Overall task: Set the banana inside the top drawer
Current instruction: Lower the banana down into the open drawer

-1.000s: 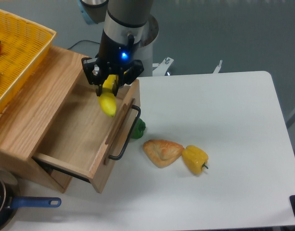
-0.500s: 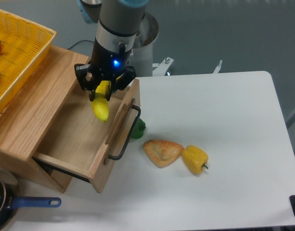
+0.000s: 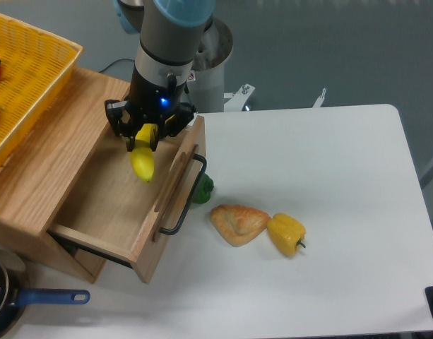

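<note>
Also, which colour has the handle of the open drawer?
Black handle, seen in the fixed camera view.

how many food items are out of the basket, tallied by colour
yellow: 2, the banana held in the gripper over the top drawer, and the yellow pepper on the table
green: 1, the green item partly hidden by the drawer front
tan: 1, the pastry
total: 4

Count of things in view
1 banana, 1 open top drawer, 1 yellow bell pepper, 1 green item beside the drawer front, 1 pastry-like wedge, 1 yellow mesh basket, 1 blue-handled pan, 1 desk.
</note>
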